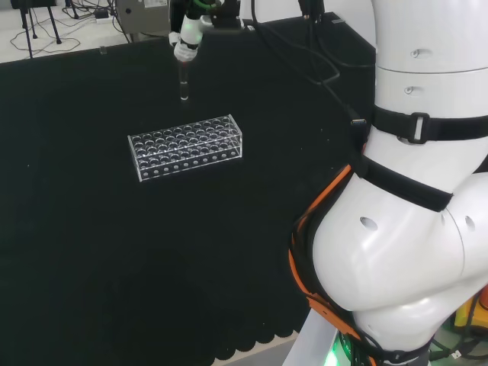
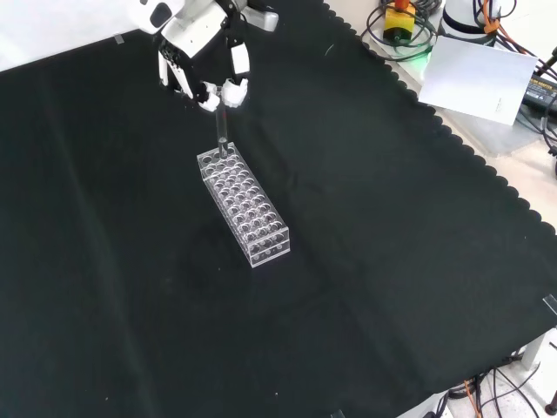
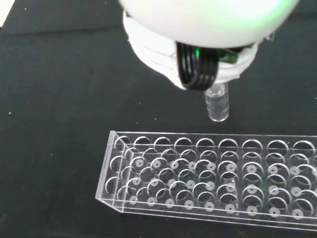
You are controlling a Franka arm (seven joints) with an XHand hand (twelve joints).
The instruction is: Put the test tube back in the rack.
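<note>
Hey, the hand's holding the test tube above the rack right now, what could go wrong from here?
1. The test tube hangs above the rack, not yet in a hole. Lowered off a hole, it could hit the rim.
2. The rack is clear and looks light; a tube catching its edge might push or tip it.
3. The hand holds the tube only at its top, so contact lower down could tilt it.

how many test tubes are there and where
1. The test tube hangs upright in the robot hand, its lower end above the rack, not yet in a hole. The rack's holes look empty; a clear tube could be missed.
</note>
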